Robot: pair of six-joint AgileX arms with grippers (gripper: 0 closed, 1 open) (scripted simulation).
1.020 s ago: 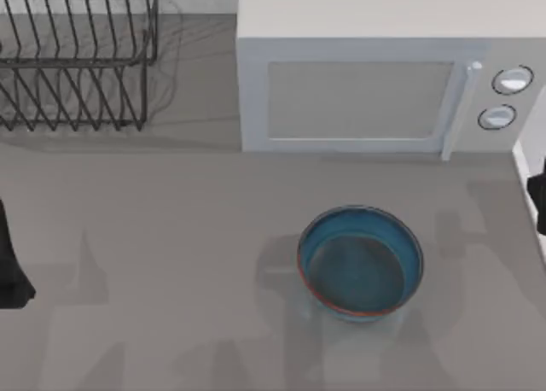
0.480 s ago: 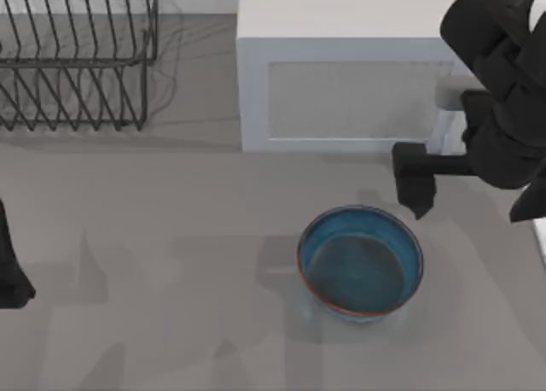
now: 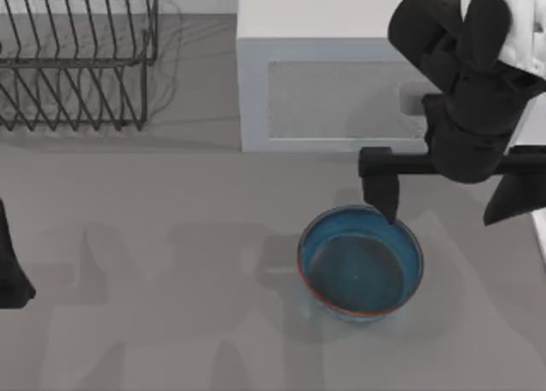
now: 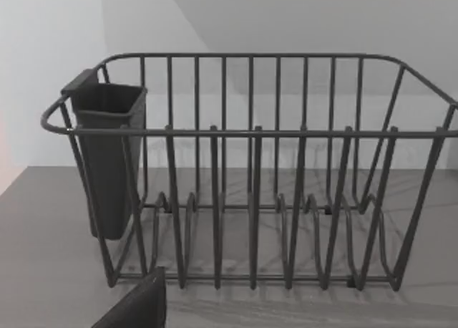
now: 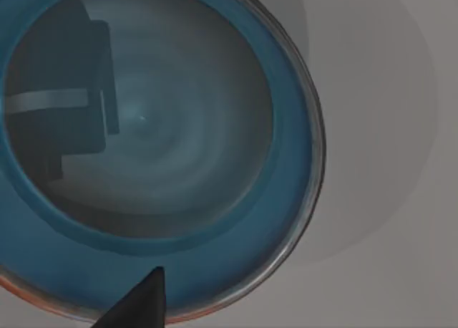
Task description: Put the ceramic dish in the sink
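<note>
The ceramic dish [image 3: 360,263], a shallow blue bowl with a thin reddish rim, sits on the grey counter in front of the microwave. My right gripper [image 3: 441,218] hangs open just behind and to the right of it, jaws spread wide. One fingertip [image 3: 389,213] is over the dish's far rim; the other is past its right side. In the right wrist view the ceramic dish [image 5: 150,134] lies directly below, with a dark fingertip [image 5: 139,305] over its edge. My left arm [image 3: 10,267] is parked at the table's left edge. The sink is out of view.
A white microwave [image 3: 367,75] stands at the back, right behind my right arm. A black wire dish rack [image 3: 77,58] sits at the back left; the left wrist view shows the dish rack [image 4: 250,177] with a dark cutlery cup [image 4: 111,156].
My right arm came in from the right edge and moved left and forward, so its open fingers now straddle the dish's far right side. The dish and left arm have not moved.
</note>
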